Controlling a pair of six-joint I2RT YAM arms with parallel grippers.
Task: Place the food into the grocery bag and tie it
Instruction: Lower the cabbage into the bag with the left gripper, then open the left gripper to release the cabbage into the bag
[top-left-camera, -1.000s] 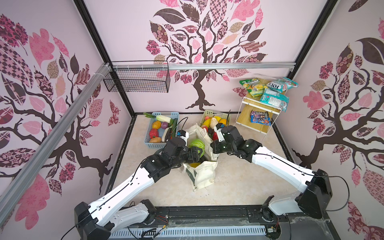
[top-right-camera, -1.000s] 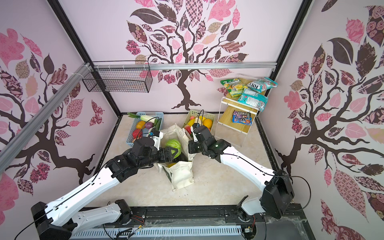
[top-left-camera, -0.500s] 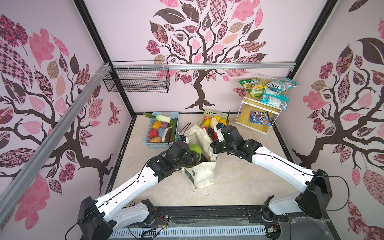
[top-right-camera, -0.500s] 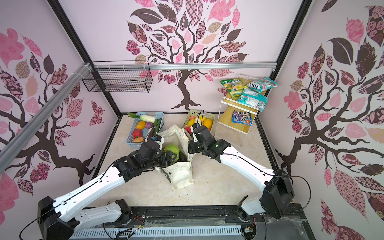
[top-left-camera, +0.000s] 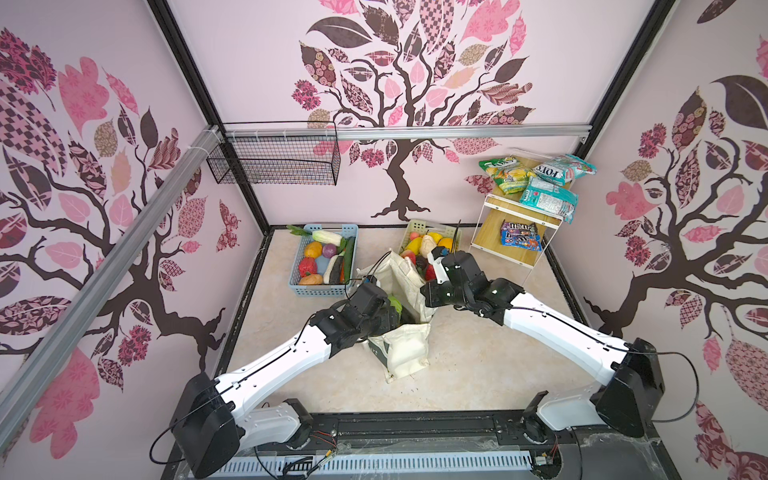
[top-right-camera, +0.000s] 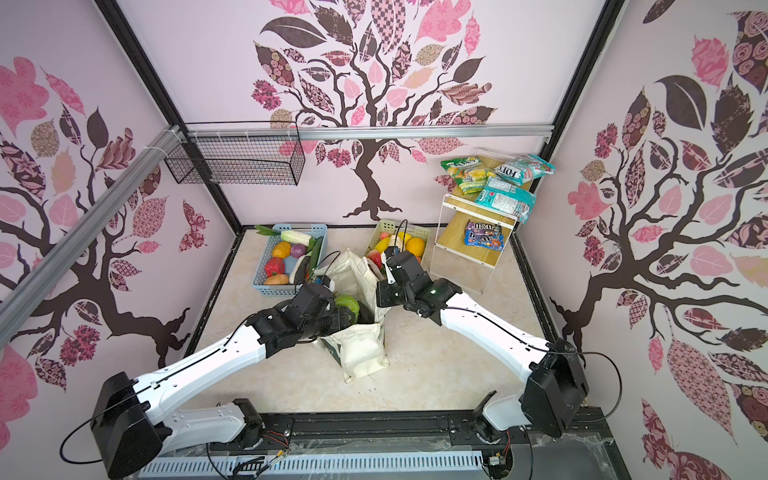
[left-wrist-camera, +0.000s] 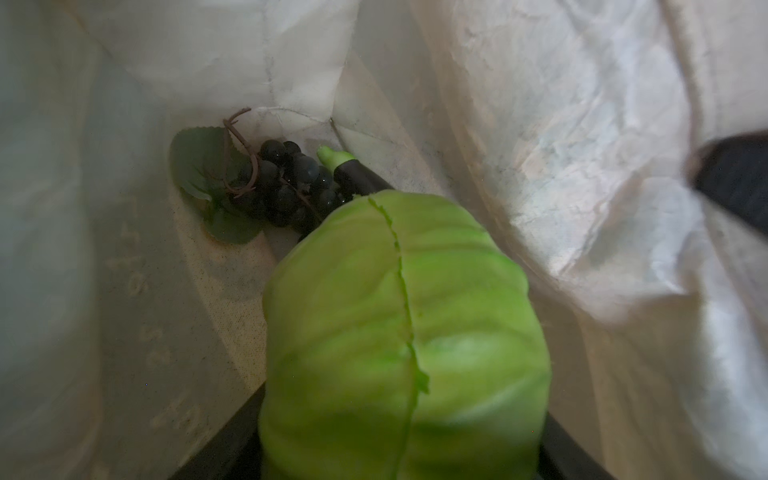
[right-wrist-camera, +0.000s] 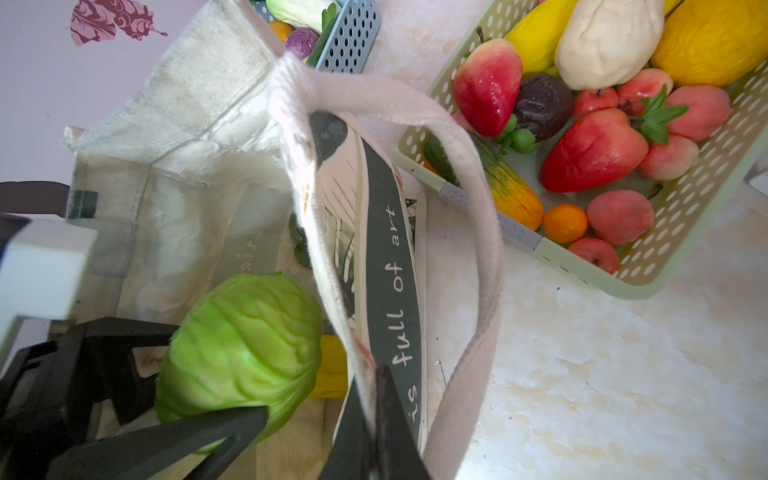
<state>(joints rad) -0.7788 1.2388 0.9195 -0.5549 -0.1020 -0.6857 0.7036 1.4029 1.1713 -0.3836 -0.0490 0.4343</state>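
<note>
Two arms bent inward, left end effector gripping cabbage, right end effector pinching grocery bag rim.

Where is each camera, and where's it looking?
Top views: high over the robot's base, looking down on the table; left arm and right arm show.
Left wrist: on the left arm, looking into the grocery bag past the cabbage to the grapes; black fingers show.
Right wrist: on the right arm, looking along the right gripper pinching the bag's rim, toward the green basket.
Shared: both wrist views show the cabbage in the left gripper.
</note>
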